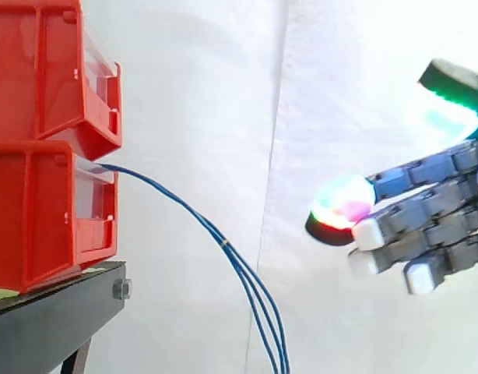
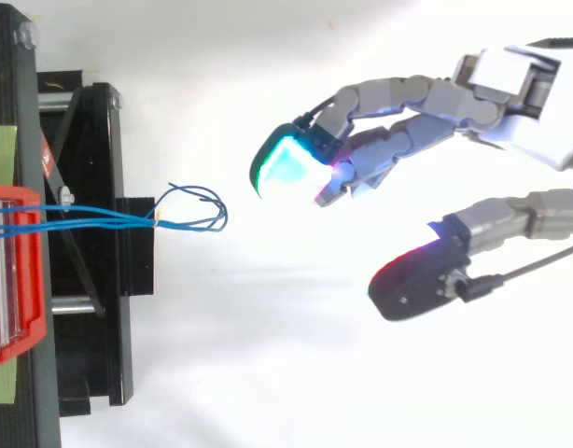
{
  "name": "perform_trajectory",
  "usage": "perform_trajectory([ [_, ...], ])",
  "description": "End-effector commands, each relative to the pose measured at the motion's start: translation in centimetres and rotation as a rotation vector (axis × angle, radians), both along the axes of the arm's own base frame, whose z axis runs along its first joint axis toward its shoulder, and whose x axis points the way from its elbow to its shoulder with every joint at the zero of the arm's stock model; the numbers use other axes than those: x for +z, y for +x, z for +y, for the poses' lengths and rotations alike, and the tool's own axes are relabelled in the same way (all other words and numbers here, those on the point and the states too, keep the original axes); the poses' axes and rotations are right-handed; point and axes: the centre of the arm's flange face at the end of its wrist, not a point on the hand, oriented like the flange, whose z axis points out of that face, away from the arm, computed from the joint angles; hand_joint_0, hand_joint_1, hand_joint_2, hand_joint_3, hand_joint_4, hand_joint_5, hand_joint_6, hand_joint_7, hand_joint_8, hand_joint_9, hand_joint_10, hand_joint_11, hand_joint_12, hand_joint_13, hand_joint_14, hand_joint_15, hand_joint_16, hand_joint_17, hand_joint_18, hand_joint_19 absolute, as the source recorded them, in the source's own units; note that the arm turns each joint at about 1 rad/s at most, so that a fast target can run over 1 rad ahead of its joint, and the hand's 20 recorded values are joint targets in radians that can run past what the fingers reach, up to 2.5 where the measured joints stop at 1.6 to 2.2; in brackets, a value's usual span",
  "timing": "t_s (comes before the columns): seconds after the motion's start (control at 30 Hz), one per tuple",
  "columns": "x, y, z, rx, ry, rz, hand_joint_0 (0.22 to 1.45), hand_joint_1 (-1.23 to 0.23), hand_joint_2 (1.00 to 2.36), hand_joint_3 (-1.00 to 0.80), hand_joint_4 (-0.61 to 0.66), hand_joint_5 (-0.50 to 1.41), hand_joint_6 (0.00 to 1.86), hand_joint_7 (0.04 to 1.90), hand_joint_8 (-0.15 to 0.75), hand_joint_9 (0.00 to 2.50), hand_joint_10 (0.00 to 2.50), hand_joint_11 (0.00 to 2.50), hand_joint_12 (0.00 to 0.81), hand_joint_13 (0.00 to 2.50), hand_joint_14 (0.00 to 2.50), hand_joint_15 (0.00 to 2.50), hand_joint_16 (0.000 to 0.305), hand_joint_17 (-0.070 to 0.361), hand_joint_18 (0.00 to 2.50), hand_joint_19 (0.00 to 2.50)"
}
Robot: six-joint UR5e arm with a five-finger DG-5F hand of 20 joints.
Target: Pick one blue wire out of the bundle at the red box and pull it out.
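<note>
The approach was judged to be the step in hand. The hand [image 1: 430, 222] was seen spread, nothing pinched, well apart from the blue wires [image 1: 217, 237], which were hung from the front edge of the lower red box [image 1: 36, 214], past the black stand's [image 1: 56, 319] edge. One wire would need to be singled out and pinched.

Blk stand [image 1: 56, 319], white curtain [image 1: 200, 93], poss. green tape [image 2: 2, 154].

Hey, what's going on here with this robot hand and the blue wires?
A robot hand is held out toward a bundle of blue wires hanging out of the lower red bin on a black stand. Its fingers are open and hold nothing, with a clear gap to the wires. No wire is pulled out yet.
</note>
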Motion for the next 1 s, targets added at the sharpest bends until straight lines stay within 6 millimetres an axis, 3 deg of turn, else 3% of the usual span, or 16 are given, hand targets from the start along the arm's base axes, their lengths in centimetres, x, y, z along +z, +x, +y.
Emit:
perform_trajectory([
  [0.0,-1.1,1.7,-0.7,-0.033,-0.03,0.001,0.51,-0.67,1.0,-0.49,0.34,-0.16,0.5,0.86,0.339,0.51,0.0,0.09,0.459,0.47,0.01,0.25,0.065,0.147,0.61,0.59],
  [0.17,-4.6,3.5,-1.3,-0.049,-0.058,0.042,0.5,-0.68,1.0,-0.5,0.34,-0.16,0.5,0.84,0.343,0.5,0.0,0.06,0.459,0.41,0.01,0.21,0.066,0.147,0.56,0.56],
  [0.37,-4.6,5.0,-1.7,-0.062,-0.088,0.041,0.5,-0.68,1.0,-0.5,0.34,-0.16,0.5,0.84,0.342,0.48,0.0,0.04,0.458,0.37,0.01,0.19,0.066,0.149,0.53,0.56],
  [0.57,-6.8,6.0,-2.6,-0.075,-0.105,0.027,0.5,-0.67,1.0,-0.5,0.34,-0.16,0.5,0.84,0.342,0.48,0.0,0.04,0.457,0.37,0.01,0.18,0.066,0.15,0.53,0.55],
  [0.87,-7.1,8.9,-1.0,-0.036,-0.149,-0.005,0.51,-0.66,1.0,-0.5,0.35,-0.15,0.5,0.85,0.345,0.51,0.0,0.08,0.457,0.37,0.01,0.19,0.067,0.15,0.55,0.56],
  [0.97,-8.9,10.9,0.2,0.027,-0.151,-0.013,0.51,-0.66,1.0,-0.49,0.36,-0.15,0.5,0.86,0.346,0.52,0.0,0.08,0.456,0.37,0.01,0.19,0.066,0.149,0.55,0.55],
])
